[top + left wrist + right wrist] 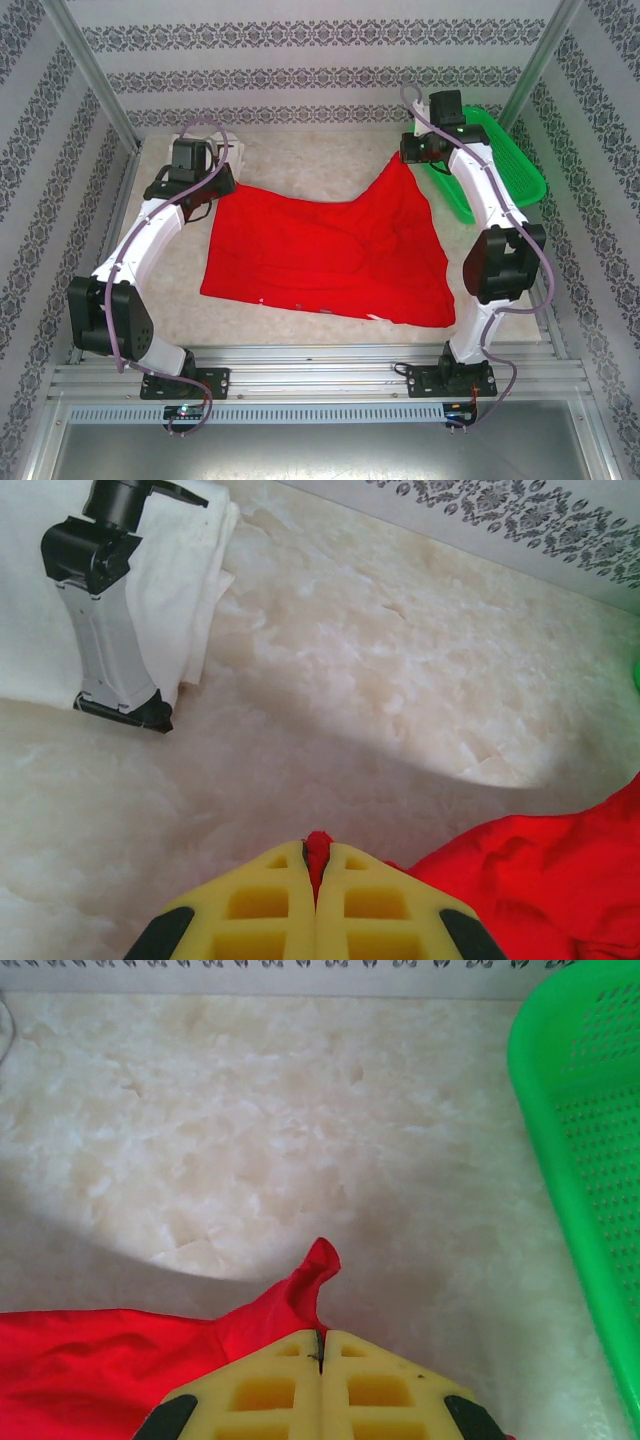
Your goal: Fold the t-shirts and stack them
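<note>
1. At about ten o'clock on the pale marbled tabletop (300, 165), the left claw (212, 200) reaches over the far left corner of the red cloth.
2. Seen from its wrist, the left claw (317, 855) has its yellow fingers (260, 900) pressed together, pinching a thin sliver of red fabric between the tips.
3. Just beyond it, at eleven o'clock, a white cloth t-shirt (228, 150) lies bunched against the back wall. In the left wrist view a black-and-grey object shows against the white cloth t-shirt (190, 560).
4. The bright red cloth t-shirt (330, 250) covers the middle of the table. Its near edge lies flat from seven to five o'clock, and its far edge sags between the two claws.
5. The shirt's far right corner is drawn into a peak towards one o'clock, where the right claw (407, 152) grips it.
6. From the right wrist, the right claw (320, 1342) is clamped tight on the shirt (120, 1360), and a small tip of red pokes out above the fingertips.
7. At two o'clock, a green plastic mesh basket (500, 160) sits just beside the right arm, apart from the shirt. Its rim (560, 1160) shows in the right wrist view.
</note>
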